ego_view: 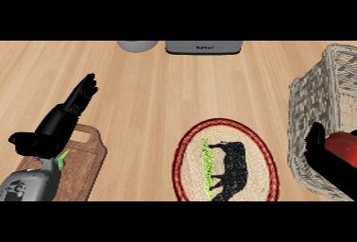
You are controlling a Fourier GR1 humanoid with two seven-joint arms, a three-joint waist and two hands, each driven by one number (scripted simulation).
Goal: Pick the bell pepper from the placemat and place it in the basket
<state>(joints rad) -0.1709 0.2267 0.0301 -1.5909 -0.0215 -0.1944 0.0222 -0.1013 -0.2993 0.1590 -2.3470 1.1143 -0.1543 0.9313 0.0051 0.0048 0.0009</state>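
The red bell pepper [346, 145] is at the right edge, held in my right hand [326, 163], whose thumb rises on its left side and whose palm hides its lower part. Hand and pepper are up against the near left wall of the woven wicker basket [315, 87], which runs off the right edge. The oval placemat [188, 160], red-rimmed with a black cow picture and a green stripe, lies bare at the lower centre. My left hand [73, 106] rests open at the left with its fingers straight, pointing up and away.
A wooden cutting board [87, 160] lies under my left forearm at the lower left. At the counter's far edge stand a grey toaster-like appliance [203, 47] and a grey round vessel [137, 45]. Bare wood spreads across the middle.
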